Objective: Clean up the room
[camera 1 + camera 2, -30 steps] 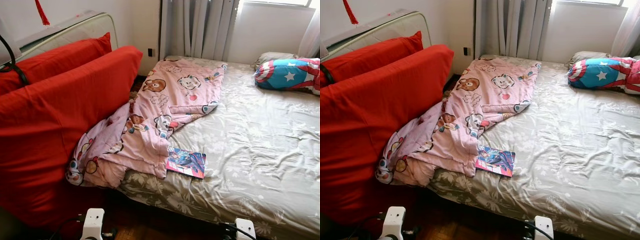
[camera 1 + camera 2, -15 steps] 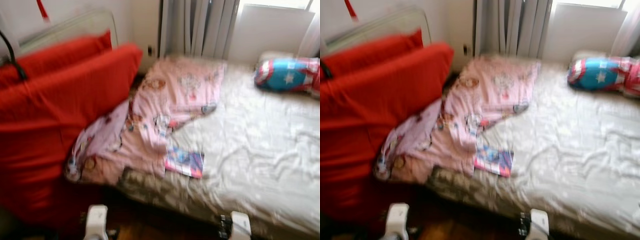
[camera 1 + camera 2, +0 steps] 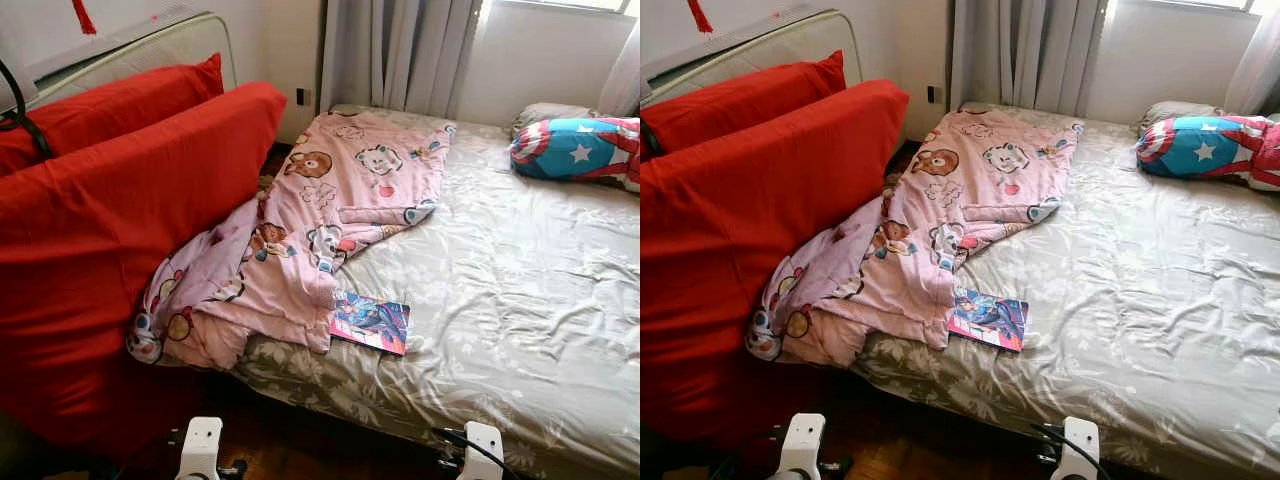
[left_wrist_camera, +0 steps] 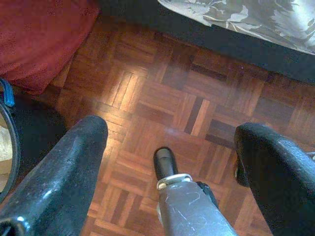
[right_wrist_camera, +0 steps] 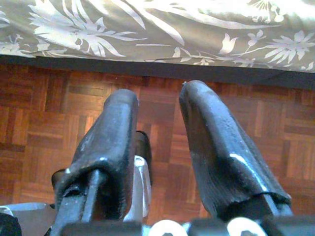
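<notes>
Bed [image 3: 520, 300] holds one pink blanket [image 3: 330, 220], one comic [image 3: 371, 323], two pillows [image 3: 575, 147].

sheet [image 3: 520, 290]: satiny cloth, faint floral print, catching sheen | blanket [image 3: 320, 220]: soft matt cloth, cartoon print, lying crumpled | book [image 3: 371, 322]: glossy paper cover | cushions [image 3: 120, 230]: matt red cloth | floor [image 4: 182, 98]: wood parquet, glaring where lit | left fingers [image 4: 64, 172]: matt black, finely grained
</notes>
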Robot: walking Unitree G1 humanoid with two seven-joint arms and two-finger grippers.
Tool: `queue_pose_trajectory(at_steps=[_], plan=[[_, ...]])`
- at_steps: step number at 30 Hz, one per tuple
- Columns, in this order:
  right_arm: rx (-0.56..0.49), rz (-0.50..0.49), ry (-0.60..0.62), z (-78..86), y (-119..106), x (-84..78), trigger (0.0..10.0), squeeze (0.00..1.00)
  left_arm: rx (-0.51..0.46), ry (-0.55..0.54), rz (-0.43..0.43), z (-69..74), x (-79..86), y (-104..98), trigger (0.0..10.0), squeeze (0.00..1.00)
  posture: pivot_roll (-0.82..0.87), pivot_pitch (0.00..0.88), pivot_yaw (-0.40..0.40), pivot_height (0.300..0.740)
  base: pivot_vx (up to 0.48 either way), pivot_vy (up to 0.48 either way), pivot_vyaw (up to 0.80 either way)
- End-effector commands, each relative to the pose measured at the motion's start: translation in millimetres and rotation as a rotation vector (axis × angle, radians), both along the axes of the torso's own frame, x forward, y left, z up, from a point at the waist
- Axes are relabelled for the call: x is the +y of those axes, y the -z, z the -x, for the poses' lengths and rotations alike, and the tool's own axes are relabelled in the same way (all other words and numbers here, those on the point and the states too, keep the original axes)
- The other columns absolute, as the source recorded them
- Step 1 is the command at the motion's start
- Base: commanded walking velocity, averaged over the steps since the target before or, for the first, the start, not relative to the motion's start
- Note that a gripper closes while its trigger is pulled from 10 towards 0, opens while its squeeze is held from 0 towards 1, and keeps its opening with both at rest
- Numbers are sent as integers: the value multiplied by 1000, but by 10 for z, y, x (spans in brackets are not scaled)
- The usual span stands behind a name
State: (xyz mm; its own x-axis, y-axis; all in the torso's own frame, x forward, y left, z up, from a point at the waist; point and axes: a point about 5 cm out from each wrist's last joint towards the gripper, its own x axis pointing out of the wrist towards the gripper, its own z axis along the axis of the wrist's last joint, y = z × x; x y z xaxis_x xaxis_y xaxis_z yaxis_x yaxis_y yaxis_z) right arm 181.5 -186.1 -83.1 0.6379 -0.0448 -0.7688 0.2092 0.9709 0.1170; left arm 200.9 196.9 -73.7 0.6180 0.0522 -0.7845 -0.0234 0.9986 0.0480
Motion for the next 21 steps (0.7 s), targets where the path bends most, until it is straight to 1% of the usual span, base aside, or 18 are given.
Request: queue_pose_trajectory(at_steps=[1, 3, 6, 9, 13, 17, 18, 21], plan=[[-10, -7, 19, 1, -2, 5, 10000, 0, -5, -6, -12, 9, 9, 3, 10000, 0, -59, 0, -29, 740, 0, 0, 0], [-26, -15, 31, -4, -7, 21, 10000, 0, -53, -29, -14, -16, 28, -24, 10000, 0, -57, 0, -15, 740, 0, 0, 0], [-42, -31, 43, -7, -10, 45, 10000, 0, -96, -54, -4, -35, 44, -48, 10000, 0, -59, 0, 0, 740, 0, 0, 0], [-51, -40, 45, -7, -11, 63, 10000, 0, -120, -65, 7, -44, 53, -62, 10000, 0, -66, 0, 10, 740, 0, 0, 0], [-66, -35, 40, -8, -17, 65, 10000, 0, -127, -50, -2, -43, 54, -65, 10000, 0, -72, 0, 8, 740, 0, 0, 0], [-145, -2, 40, -40, -66, 35, 10000, 0, -156, -65, 16, -47, 44, -75, 10000, 0, -71, 0, 1, 740, 0, 0, 0], [-194, 11, 42, -61, -100, 24, 10000, 0, -172, -77, 27, -50, 42, -81, 10000, 0, -73, 0, 1, 740, 0, 0, 0], [-246, 12, 23, -82, -135, 23, 10000, 0, -186, -72, 24, -52, 39, -88, 10000, 0, -81, 0, -3, 740, 0, 0, 0]])
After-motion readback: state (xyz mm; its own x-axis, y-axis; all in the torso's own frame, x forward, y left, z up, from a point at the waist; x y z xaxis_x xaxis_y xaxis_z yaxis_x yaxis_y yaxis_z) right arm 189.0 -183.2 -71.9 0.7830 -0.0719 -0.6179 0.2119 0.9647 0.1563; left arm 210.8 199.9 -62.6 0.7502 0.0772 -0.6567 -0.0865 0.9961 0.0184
